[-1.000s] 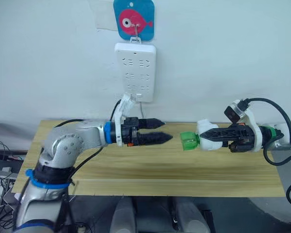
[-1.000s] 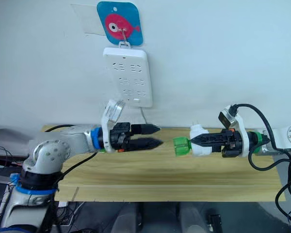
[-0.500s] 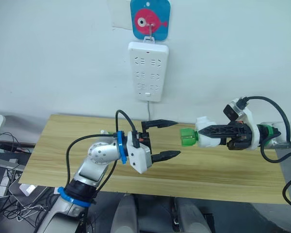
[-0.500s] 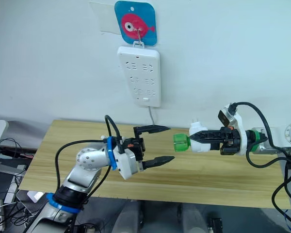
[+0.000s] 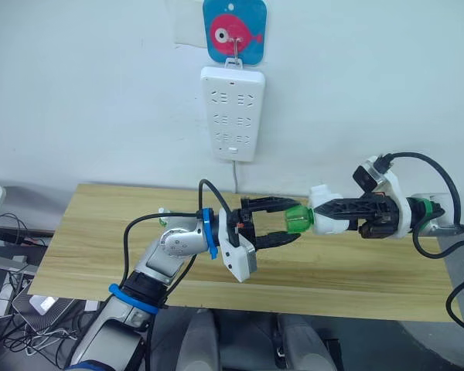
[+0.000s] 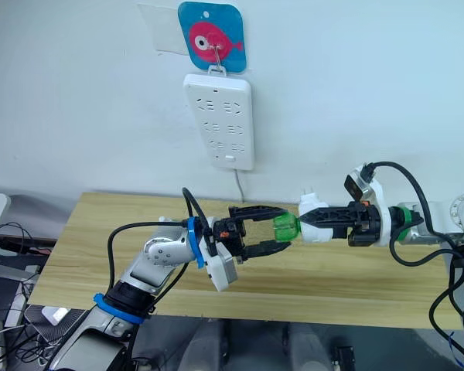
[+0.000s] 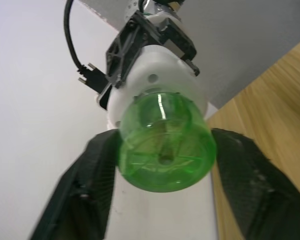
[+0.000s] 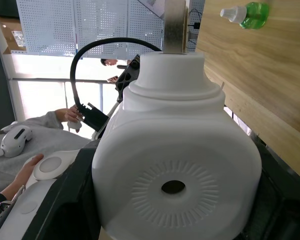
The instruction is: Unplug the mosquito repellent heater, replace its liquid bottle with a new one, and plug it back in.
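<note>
I'm seeing the right gripper clamping the mosquito repellent heater below the power strip; left gripper spread, straddling its liquid bottle. Right wrist alone is showing the new one standing on the table.

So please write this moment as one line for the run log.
right gripper: shut on mosquito repellent heater | left gripper: open around its liquid bottle | new bottle: on table

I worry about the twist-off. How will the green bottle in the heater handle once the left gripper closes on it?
The bottle is round and glossy, so it may slip or spin between the fingers. Its thin translucent plastic probably flexes under a hard squeeze. It looks light and, once free, would likely roll.
</note>
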`<action>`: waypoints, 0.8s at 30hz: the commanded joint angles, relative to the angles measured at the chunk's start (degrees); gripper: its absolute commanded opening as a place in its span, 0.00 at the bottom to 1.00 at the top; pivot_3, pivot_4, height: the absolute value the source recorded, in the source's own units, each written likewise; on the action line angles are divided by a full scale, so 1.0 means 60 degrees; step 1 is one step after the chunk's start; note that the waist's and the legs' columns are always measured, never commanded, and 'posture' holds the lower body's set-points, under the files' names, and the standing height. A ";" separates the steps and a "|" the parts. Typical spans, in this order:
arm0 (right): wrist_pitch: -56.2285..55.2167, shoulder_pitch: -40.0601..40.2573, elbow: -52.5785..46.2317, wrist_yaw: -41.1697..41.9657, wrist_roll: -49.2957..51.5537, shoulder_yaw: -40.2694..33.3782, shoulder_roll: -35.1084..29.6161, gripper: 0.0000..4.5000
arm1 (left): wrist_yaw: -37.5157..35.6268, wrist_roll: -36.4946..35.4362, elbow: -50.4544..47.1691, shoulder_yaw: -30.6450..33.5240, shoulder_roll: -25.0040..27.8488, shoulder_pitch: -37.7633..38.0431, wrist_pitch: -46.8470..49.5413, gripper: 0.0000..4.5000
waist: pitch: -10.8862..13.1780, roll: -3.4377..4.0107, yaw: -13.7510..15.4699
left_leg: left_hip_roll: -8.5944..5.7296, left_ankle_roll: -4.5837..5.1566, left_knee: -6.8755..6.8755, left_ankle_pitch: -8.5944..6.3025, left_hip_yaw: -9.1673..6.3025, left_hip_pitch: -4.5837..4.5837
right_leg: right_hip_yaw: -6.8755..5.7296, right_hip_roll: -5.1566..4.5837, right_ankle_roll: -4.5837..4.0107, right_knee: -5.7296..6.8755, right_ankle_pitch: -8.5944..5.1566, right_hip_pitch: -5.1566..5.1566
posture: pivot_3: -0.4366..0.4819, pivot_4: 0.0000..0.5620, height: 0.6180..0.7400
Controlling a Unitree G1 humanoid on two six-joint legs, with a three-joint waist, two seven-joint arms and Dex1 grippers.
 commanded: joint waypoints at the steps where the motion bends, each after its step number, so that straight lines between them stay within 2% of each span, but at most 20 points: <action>1: 0.0054 -0.0241 -0.0089 0.0157 0.0323 -0.0195 -0.0018 0.67 | 0.0136 -0.0164 -0.0158 -0.0212 -0.0055 -0.0044 0.0032 0.50 | 0.0000 0.0000 -0.0001 | 0.0000 0.0000 0.0002 0.0000 0.0000 0.0000 | 0.0000 0.0000 0.0000 0.0003 0.0000 0.0000 | 0.36 0.43 1.00; 4: 0.0075 -0.0256 -0.0097 0.0163 0.0323 -0.0187 -0.0032 0.67 | -0.0508 -0.1551 -0.0469 -0.0553 -0.0016 0.0091 0.0877 0.50 | 0.0000 0.0000 -0.0009 | 0.0000 0.0000 0.0005 0.0000 -0.0001 0.0001 | 0.0000 0.0000 0.0000 0.0008 0.0000 0.0000 | 0.36 0.44 1.00; 5: 0.0089 -0.0261 -0.0094 0.0160 0.0323 -0.0185 -0.0060 0.67 | -0.1009 -0.2695 -0.0981 -0.0700 0.0059 0.0255 0.2465 0.50 | 0.0000 0.0000 -0.0013 | 0.0000 0.0001 0.0008 0.0000 -0.0001 0.0001 | 0.0001 0.0000 0.0000 0.0012 0.0000 -0.0001 | 0.36 0.44 1.00; 8: 0.0205 -0.0229 -0.0245 0.0231 0.0211 -0.0223 -0.0248 0.67 | -0.1246 -0.6751 -0.2877 -0.0613 0.0556 0.0263 0.8776 0.50 | 0.0001 0.0000 -0.0095 | 0.0003 0.0000 0.0015 0.0000 -0.0008 -0.0002 | 0.0001 0.0001 0.0000 0.0022 0.0000 -0.0002 | 0.36 0.44 1.00; 11: 0.0446 -0.0171 -0.0566 0.0568 -0.0366 -0.0332 -0.0305 0.67 | -0.0641 -1.0770 -0.3279 -0.0058 0.1294 -0.0244 1.4147 0.50 | 0.0002 0.0000 -0.0132 | 0.0007 0.0003 0.0044 -0.0001 -0.0051 -0.0003 | -0.0021 0.0009 0.0000 0.0048 -0.0002 0.0003 | 0.36 0.45 1.00; 13: 0.0504 -0.0187 -0.0594 0.0734 -0.0633 -0.0353 -0.0238 0.67 | -0.0244 -1.2760 -0.2817 0.0374 0.1462 -0.0544 1.6456 0.50 | 0.0004 -0.0001 -0.0214 | 0.0007 0.0006 0.0083 -0.0003 -0.0072 -0.0003 | -0.0027 0.0018 0.0001 0.0082 -0.0005 0.0003 | 0.36 0.46 1.00; 16: 0.0533 -0.0305 -0.0524 0.0911 -0.1004 -0.0376 -0.0055 0.67 | 0.0895 -1.5242 -0.1294 0.1167 0.1042 -0.0954 1.8606 0.50 | 0.0006 -0.0005 -0.0254 | -0.0001 0.0007 0.0124 -0.0004 -0.0075 -0.0002 | -0.0023 0.0021 0.0004 0.0115 -0.0006 0.0006 | 0.35 0.46 1.00; 19: 0.0571 -0.0424 -0.0427 0.0996 -0.1173 -0.0407 0.0080 0.67 | 0.1698 -1.6407 -0.0458 0.1618 0.0634 -0.1179 1.9616 0.50 | 0.0010 -0.0010 -0.0286 | -0.0003 0.0008 0.0137 -0.0004 -0.0069 0.0009 | -0.0015 0.0021 0.0005 0.0141 -0.0006 0.0005 | 0.35 0.47 1.00; 22: 0.0615 -0.0417 -0.0476 0.1062 -0.1272 -0.0475 0.0104 0.67 | 0.1651 -1.6103 -0.0724 0.1738 0.0469 -0.1116 1.9947 0.50 | 0.0010 -0.0010 -0.0294 | -0.0001 0.0007 0.0135 -0.0004 -0.0066 0.0009 | -0.0012 0.0026 0.0004 0.0137 -0.0006 0.0004 | 0.34 0.47 1.00; 24: 0.0605 -0.0391 -0.0443 0.1050 -0.1274 -0.0522 0.0106 0.67 | 0.1658 -1.5945 -0.0723 0.1919 0.0303 -0.1077 1.9966 0.67 | 0.0010 -0.0010 -0.0289 | 0.0000 0.0006 0.0129 -0.0003 -0.0059 0.0009 | -0.0010 0.0027 0.0004 0.0126 -0.0006 0.0004 | 0.34 0.47 1.00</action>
